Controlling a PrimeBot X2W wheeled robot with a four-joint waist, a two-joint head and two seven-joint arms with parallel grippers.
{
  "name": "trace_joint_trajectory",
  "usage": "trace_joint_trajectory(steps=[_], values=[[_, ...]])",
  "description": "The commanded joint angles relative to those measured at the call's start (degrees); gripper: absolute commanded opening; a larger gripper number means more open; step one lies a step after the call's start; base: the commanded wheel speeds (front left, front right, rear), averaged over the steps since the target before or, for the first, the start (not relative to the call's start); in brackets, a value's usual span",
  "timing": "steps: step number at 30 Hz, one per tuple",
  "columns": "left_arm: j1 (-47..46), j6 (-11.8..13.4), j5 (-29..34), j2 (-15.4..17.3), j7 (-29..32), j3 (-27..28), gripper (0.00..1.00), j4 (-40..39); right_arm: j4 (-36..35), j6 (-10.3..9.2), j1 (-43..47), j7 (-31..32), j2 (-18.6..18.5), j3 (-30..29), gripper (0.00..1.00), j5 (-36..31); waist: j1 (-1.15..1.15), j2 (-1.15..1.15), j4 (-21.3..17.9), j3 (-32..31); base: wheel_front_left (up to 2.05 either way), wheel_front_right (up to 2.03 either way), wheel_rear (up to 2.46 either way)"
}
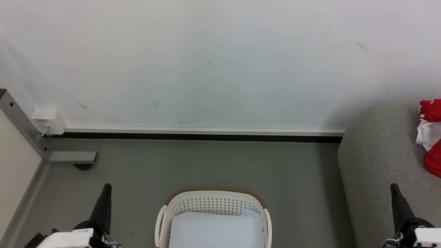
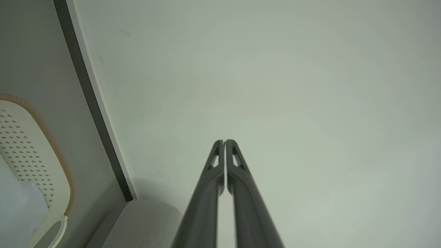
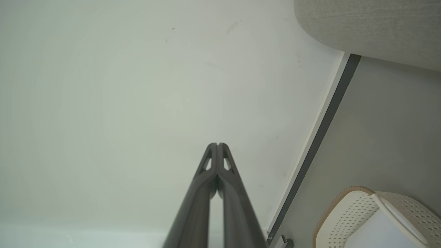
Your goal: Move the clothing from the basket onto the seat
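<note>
The red clothing (image 1: pixel 431 137) with white panels lies bunched on the light-grey seat (image 1: pixel 375 155) at the right edge of the head view. The cream basket (image 1: pixel 213 203) with its tan rim stands on the floor at bottom centre, and a pale blue-white flat cloth (image 1: pixel 215 229) lies in it. My left gripper (image 1: pixel 107 187) is at the lower left, shut and holding nothing. My right gripper (image 1: pixel 393 187) is at the lower right in front of the seat, also shut and holding nothing. Both wrist views look at the wall, each with its gripper (image 2: pixel 224 142) (image 3: pixel 217 144) shut.
A white wall (image 1: pixel 220 62) with a dark baseboard (image 1: pixel 206 137) runs across the back. At the left stand a grey metal post (image 1: pixel 20 124) with a foot, and a white wall box (image 1: pixel 48 120). Grey floor (image 1: pixel 206 165) lies between basket and wall.
</note>
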Motion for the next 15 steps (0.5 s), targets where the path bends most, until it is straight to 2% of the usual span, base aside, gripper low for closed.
trace_joint_trajectory(steps=[1, 15], values=[[-0.41, -0.35, -0.77, 0.13, 0.22, 0.13, 0.00, -0.22, -0.31, -0.13, -0.76, 0.16, -0.47, -0.24, 0.00, 0.12, 0.00, 0.00, 0.00, 0.00, 0.00, 0.00, 0.00], [-0.41, -0.35, -0.77, 0.13, 0.22, 0.13, 0.00, -0.22, -0.31, -0.13, -0.77, 0.16, -0.47, -0.23, 0.00, 0.12, 0.00, 0.00, 0.00, 0.00, 0.00, 0.00, 0.00]])
